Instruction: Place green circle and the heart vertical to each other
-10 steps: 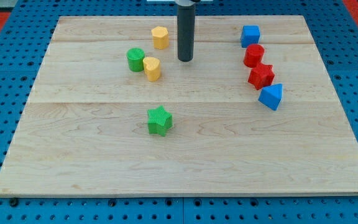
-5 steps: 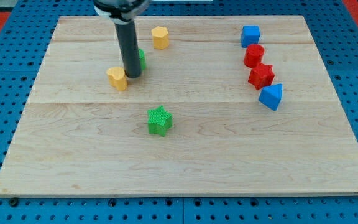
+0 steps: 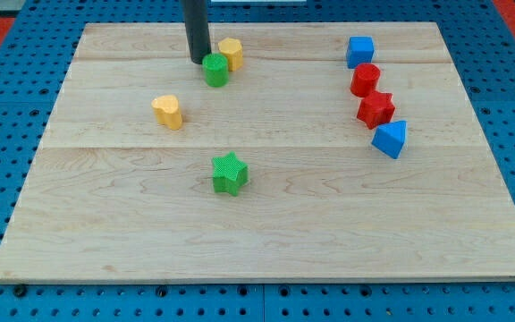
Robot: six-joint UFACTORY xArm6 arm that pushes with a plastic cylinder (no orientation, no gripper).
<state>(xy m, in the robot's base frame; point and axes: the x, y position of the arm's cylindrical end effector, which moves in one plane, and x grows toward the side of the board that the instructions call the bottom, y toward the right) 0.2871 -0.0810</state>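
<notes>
The green circle [image 3: 215, 70] sits near the view's top, touching the yellow hexagon [image 3: 232, 54] on its upper right. The yellow heart [image 3: 168, 112] lies lower and to the left of the green circle, apart from it. My tip [image 3: 198, 60] is just left of and slightly above the green circle, close to or touching it. The dark rod rises out of the view's top.
A green star [image 3: 230, 173] lies mid-board below the heart. At the view's right stand a blue cube [image 3: 360, 51], a red cylinder [image 3: 365, 80], a red star [image 3: 375, 109] and a blue triangle-like block [image 3: 390, 139] in a column.
My tip moved up and right from beside the heart. The green circle shifted up and right against the yellow hexagon. Earlier the heart was pushed left and down.
</notes>
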